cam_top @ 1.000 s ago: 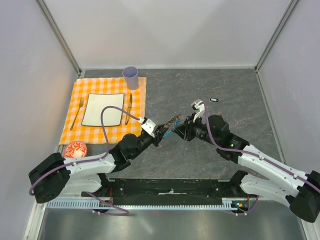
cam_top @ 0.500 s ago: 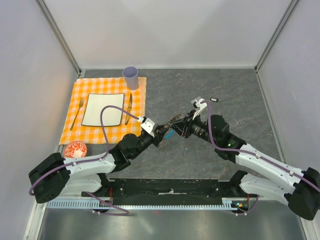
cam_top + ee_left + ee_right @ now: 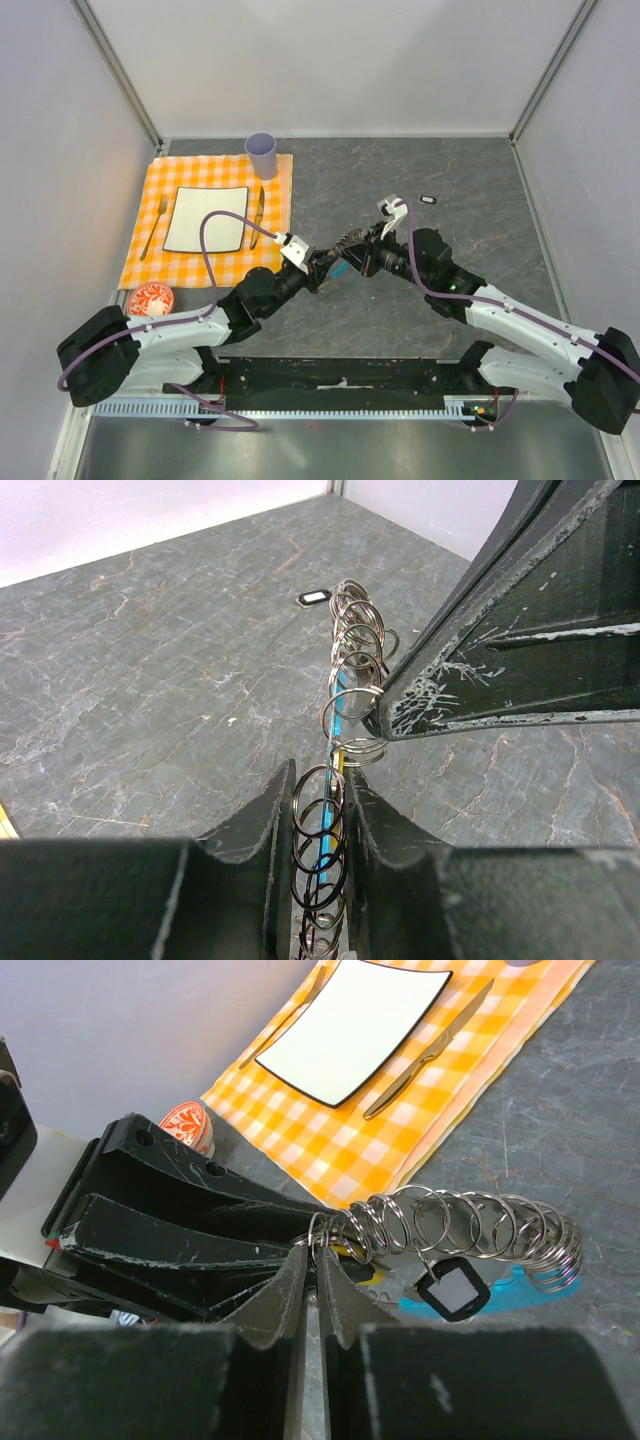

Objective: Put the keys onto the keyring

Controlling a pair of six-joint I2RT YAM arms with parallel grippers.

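Observation:
The keyring point(image 3: 347, 240) is a chain of metal rings with a blue section point(image 3: 510, 1285), held off the table between both grippers. My left gripper point(image 3: 325, 266) is shut on its lower rings point(image 3: 318, 810), with the blue strip and a yellow key point(image 3: 340, 760) between the fingers. My right gripper point(image 3: 354, 260) is shut on a ring point(image 3: 322, 1232) partway along the chain, right at the left gripper's tips. A black key with a white centre point(image 3: 452, 1288) hangs from the chain. Another black key point(image 3: 429, 199) lies loose on the table, also in the left wrist view point(image 3: 313, 597).
An orange checked placemat point(image 3: 280, 175) at the left holds a white square plate point(image 3: 207, 218), a fork point(image 3: 152, 228) and a knife point(image 3: 257, 210). A purple cup point(image 3: 261, 155) stands at its far corner. A small red-patterned bowl point(image 3: 150, 298) sits near the left arm.
My right gripper has shifted slightly left and closer to the left gripper's tips. The left gripper and the keyring have stayed nearly still.

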